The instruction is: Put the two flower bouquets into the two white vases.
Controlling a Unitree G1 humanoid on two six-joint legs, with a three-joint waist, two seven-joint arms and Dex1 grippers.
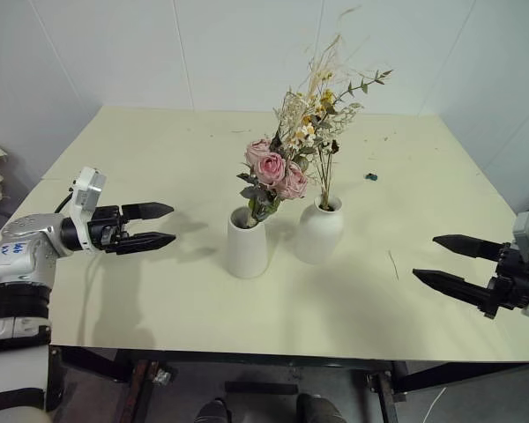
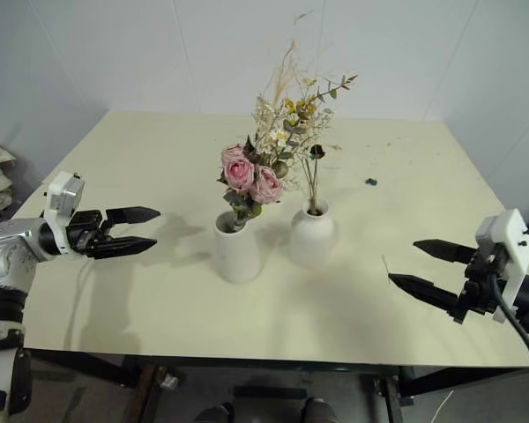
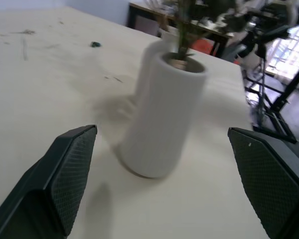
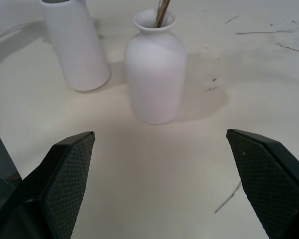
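Pink rose bouquet (image 1: 273, 172) leans to one side in cone vase (image 1: 246, 244); stems slanted.

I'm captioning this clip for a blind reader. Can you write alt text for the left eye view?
Two white vases stand mid-table: the tapered vase holds the pink rose bouquet, the bottle-shaped vase beside it the thin yellow sprig. The left gripper and right gripper hang open and empty at either side of the cream table.
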